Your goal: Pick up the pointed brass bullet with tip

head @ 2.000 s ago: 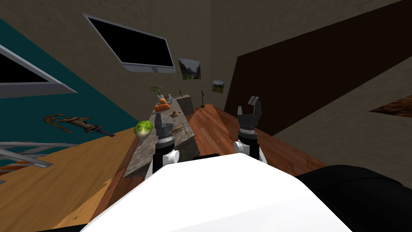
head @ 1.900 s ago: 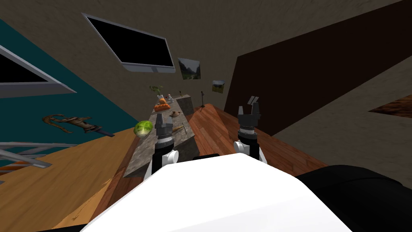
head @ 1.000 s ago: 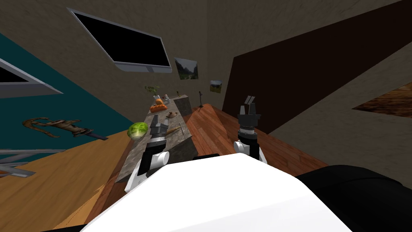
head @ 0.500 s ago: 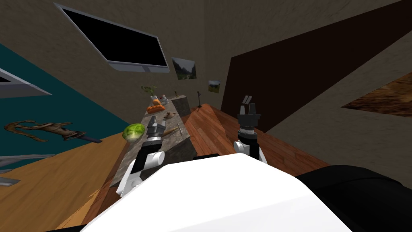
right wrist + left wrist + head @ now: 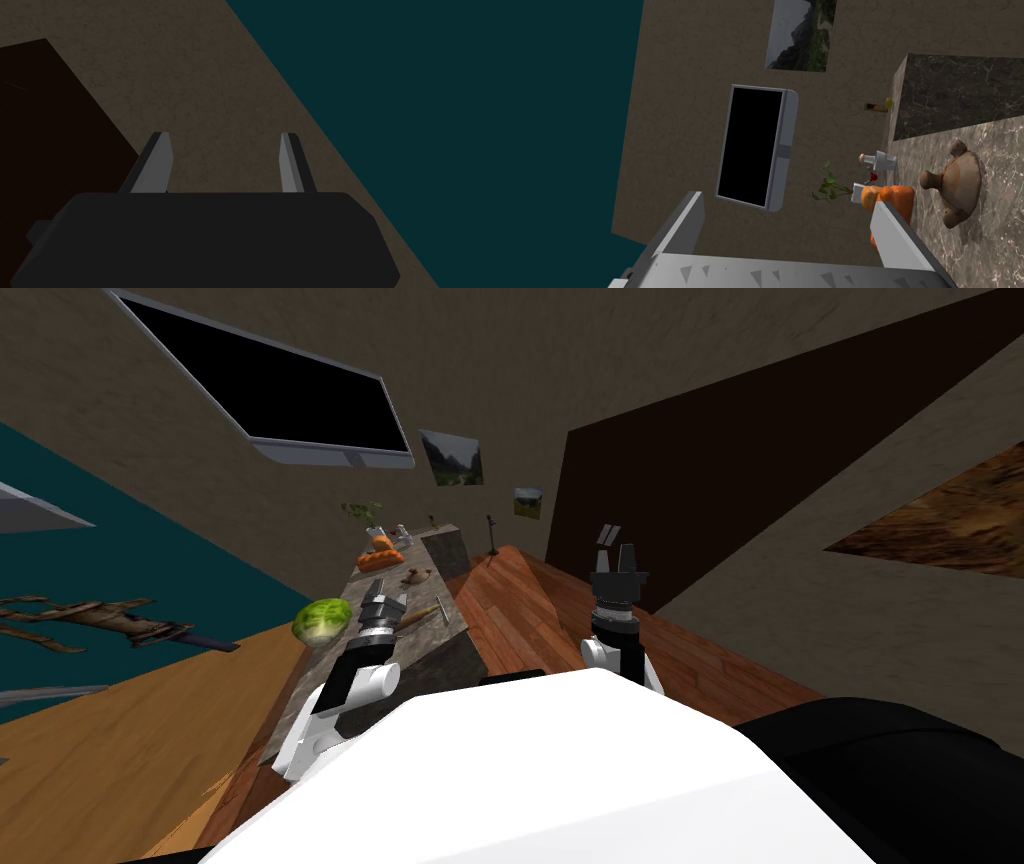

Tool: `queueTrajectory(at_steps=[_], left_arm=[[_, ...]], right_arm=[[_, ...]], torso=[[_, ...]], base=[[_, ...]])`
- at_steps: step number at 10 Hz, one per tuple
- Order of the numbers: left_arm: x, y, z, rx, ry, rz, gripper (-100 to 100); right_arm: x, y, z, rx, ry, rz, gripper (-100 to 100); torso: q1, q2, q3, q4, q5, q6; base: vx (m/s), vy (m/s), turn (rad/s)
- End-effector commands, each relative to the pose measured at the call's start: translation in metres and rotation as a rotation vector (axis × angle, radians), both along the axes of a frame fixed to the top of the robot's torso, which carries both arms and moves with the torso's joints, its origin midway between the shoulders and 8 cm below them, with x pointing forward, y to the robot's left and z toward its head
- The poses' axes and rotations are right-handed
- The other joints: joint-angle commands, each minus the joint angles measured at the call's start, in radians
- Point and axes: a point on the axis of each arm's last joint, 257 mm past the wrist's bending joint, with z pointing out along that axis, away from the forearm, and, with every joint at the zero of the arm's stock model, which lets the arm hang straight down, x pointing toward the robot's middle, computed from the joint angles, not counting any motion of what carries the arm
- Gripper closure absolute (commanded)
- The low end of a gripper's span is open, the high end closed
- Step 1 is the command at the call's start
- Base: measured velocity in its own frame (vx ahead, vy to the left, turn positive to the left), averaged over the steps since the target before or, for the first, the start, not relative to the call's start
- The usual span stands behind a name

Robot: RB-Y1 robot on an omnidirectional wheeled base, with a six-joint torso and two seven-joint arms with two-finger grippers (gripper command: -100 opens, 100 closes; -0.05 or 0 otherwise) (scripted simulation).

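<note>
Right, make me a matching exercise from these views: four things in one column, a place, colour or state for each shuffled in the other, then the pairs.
Column one
1. cabbage
2. turtle figure
3. left pincer
4. right pincer

Column two
A. open, held up clear of the counter
B. brown, lying on the marbled counter
C. green, at the counter's left edge
D. open, over the counter

Pairs: 1-C, 2-B, 3-D, 4-A

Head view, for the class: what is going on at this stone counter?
The robot's left gripper, open and empty, hangs over the stone counter, beside the slim brownish bullet lying there, not yet grasped. A green cabbage shows on its other side. The right gripper is open, held up over the wooden floor.
</note>
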Motion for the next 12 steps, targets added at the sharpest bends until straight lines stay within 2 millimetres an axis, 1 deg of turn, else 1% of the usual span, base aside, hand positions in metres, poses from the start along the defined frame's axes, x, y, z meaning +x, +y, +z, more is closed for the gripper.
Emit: queueTrajectory(at_steps=[1, 2, 3, 4, 5, 6, 7, 8, 9, 10, 11, 12], left_arm=[[0.001, 0.019, -0.008, -0.031, 0.041, 0.020, -100], [0.002, 0.021, -0.015, -0.037, 0.068, 0.025, -100], [0.003, 0.036, -0.020, -0.063, 0.091, 0.042, -100], [0.004, 0.038, -0.026, -0.069, 0.114, 0.047, -100], [0.004, 0.053, -0.031, -0.095, 0.138, 0.065, -100], [0.004, 0.055, -0.038, -0.103, 0.166, 0.072, -100], [0.004, 0.056, -0.040, -0.105, 0.175, 0.073, -100], [0.003, 0.072, -0.048, -0.135, 0.208, 0.095, -100], [0.003, 0.073, -0.054, -0.141, 0.230, 0.100, -100], [0.002, 0.088, -0.059, -0.168, 0.253, 0.121, -100], [0.002, 0.090, -0.066, -0.175, 0.279, 0.127, -100], [0.001, 0.090, -0.068, -0.177, 0.286, 0.129, -100]], right_arm=[[0.000, 0.000, 0.000, 0.000, 0.000, 0.000, 0], [0.000, 0.000, 0.000, 0.000, 0.000, 0.000, 0], [0.000, 0.000, 0.000, 0.000, 0.000, 0.000, 0], [0.000, 0.000, 0.000, 0.000, 0.000, 0.000, 0], [0.000, 0.000, 0.000, 0.000, 0.000, 0.000, 0], [0.000, 0.000, 0.000, 0.000, 0.000, 0.000, 0], [0.000, 0.000, 0.000, 0.000, 0.000, 0.000, 0], [0.000, 0.000, 0.000, 0.000, 0.000, 0.000, 0], [0.000, 0.000, 0.000, 0.000, 0.000, 0.000, 0], [0.000, 0.000, 0.000, 0.000, 0.000, 0.000, 0], [0.000, 0.000, 0.000, 0.000, 0.000, 0.000, 0], [0.000, 0.000, 0.000, 0.000, 0.000, 0.000, 0]], torso=[[0.000, 0.000, 0.000, 0.000, 0.000, 0.000], [0.000, 0.000, 0.000, 0.000, 0.000, 0.000], [0.000, 0.000, 0.000, 0.000, 0.000, 0.000], [0.000, 0.000, 0.000, 0.000, 0.000, 0.000], [0.000, 0.000, 0.000, 0.000, 0.000, 0.000], [0.000, 0.000, 0.000, 0.000, 0.000, 0.000], [0.000, 0.000, 0.000, 0.000, 0.000, 0.000], [0.001, 0.000, 0.000, 0.000, 0.000, 0.000], [0.000, 0.000, 0.000, 0.000, 0.000, 0.000], [0.000, 0.000, 0.000, 0.000, 0.000, 0.000], [0.000, 0.000, 0.000, 0.000, 0.000, 0.000], [0.001, 0.000, 0.000, 0.000, 0.000, 0.000]], base=[[-0.009, -0.018, -0.096], [-0.007, -0.013, -0.044], [-0.005, -0.020, -0.095], [-0.006, -0.016, -0.050], [-0.007, -0.017, -0.115], [-0.006, -0.011, -0.052], [-0.003, -0.004, 0.015], [-0.005, -0.013, -0.103], [-0.006, -0.010, -0.071], [-0.008, -0.013, -0.146], [-0.007, -0.007, -0.061], [-0.002, -0.002, 0.023]])
